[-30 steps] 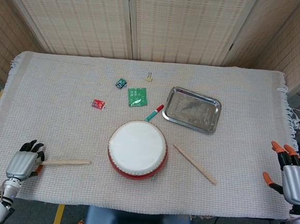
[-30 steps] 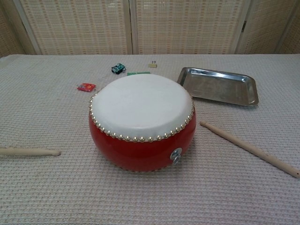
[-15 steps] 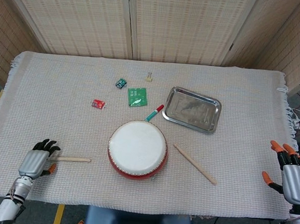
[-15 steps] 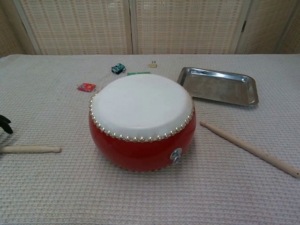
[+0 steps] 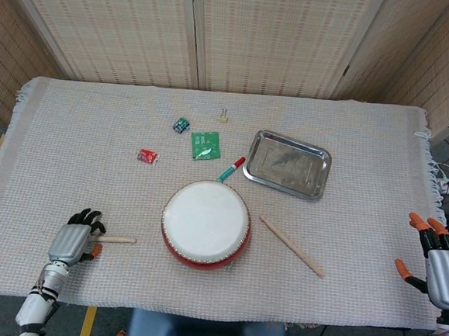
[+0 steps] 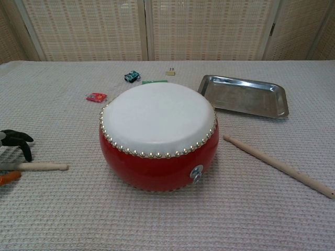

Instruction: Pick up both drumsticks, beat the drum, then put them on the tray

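Nowhere can any readable writing or brand be made out: the small green packet beyond the drum carries pale markings too small to read, and the red packet and the teal toy car are equally illegible.

The red drum with its white skin stands at the middle of the cloth-covered worktop. To the left of the drum one drumstick lies flat, its tip pointing toward the drum but apart from it. The left hand is set over the far end of this drumstick; its dark fingers are curved down above the stick while an orange-tipped thumb lies on the near side, so the stick passes between them. The stick is not yet gripped.

To the right of the drum the second drumstick lies diagonally on the cloth, untouched, well apart from either hand. The right hand is seen far to the right of the drum, at the edge of the worktop, with its orange-tipped fingers spread apart and nothing held.

Behind and to the right of the drum the steel tray rests with nothing in it. A red-and-teal marker lies between drum and tray, and a small binder clip lies further back.
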